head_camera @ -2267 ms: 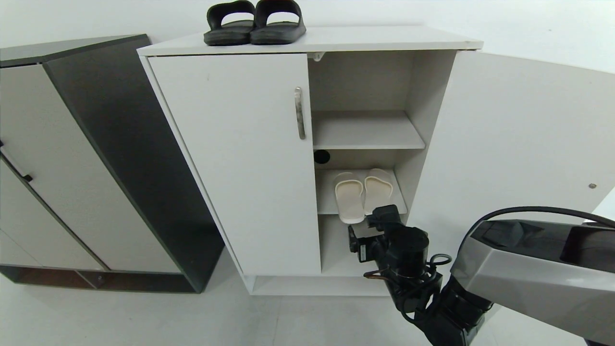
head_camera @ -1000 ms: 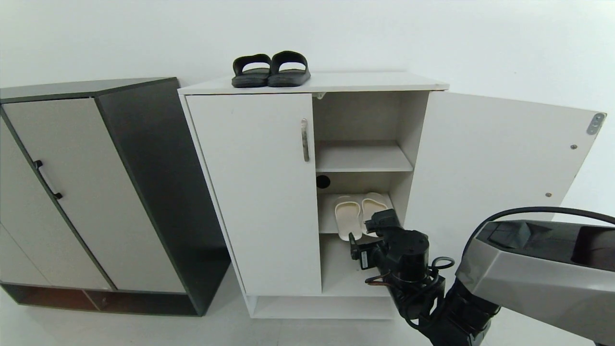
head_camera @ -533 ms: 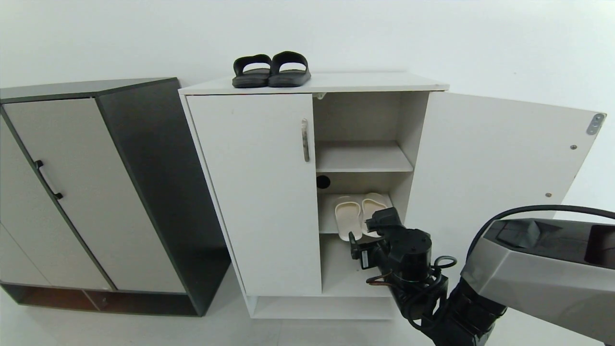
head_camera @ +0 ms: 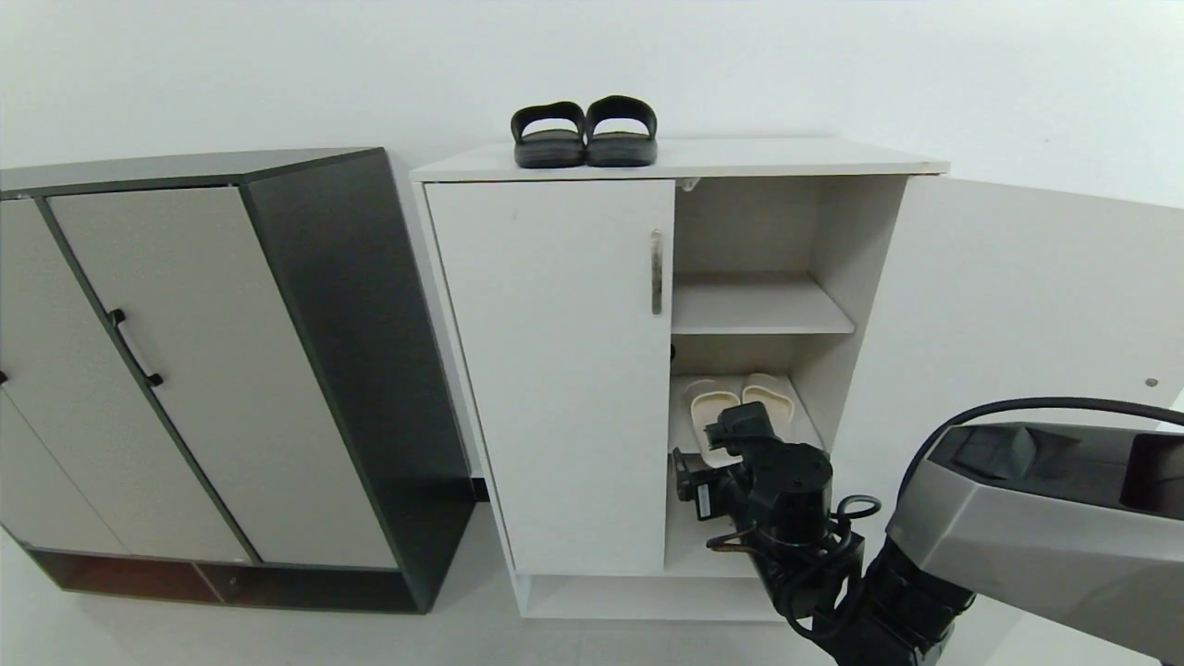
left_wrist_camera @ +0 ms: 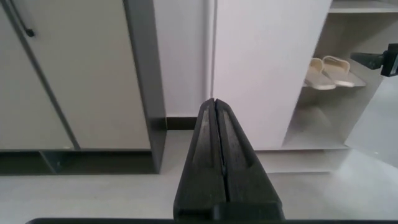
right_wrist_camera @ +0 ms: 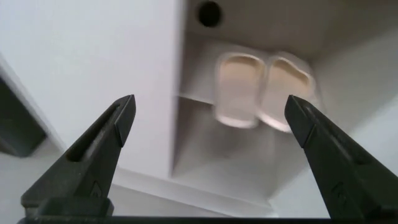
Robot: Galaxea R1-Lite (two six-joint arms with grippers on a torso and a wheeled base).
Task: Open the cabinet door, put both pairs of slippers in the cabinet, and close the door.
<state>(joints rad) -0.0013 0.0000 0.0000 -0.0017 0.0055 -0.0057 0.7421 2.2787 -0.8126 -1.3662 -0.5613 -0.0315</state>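
Observation:
A white cabinet [head_camera: 684, 157] stands with its right door [head_camera: 1017, 305] swung open and its left door [head_camera: 555, 370] closed. Black slippers [head_camera: 585, 132] rest as a pair on its top. Cream slippers [head_camera: 731, 407] [right_wrist_camera: 261, 93] [left_wrist_camera: 333, 70] lie side by side on the middle shelf. My right gripper [head_camera: 708, 444] [right_wrist_camera: 210, 106] hangs open just outside the opening, a little below and in front of the cream pair, holding nothing. My left gripper [left_wrist_camera: 215, 102] is shut and empty, held level well above the floor, pointing at the gap between the cabinets.
A dark grey cabinet [head_camera: 231, 370] with pale doors stands to the left of the white cabinet, with a gap between them. The upper shelf [head_camera: 754, 310] and the bottom compartment [left_wrist_camera: 314, 127] hold nothing. Bare floor [head_camera: 277, 638] lies in front of both cabinets.
The head camera pulled back, then turned left, so both cabinets sit further right in the picture. The right arm keeps the same pose before the opening. The slippers have not moved.

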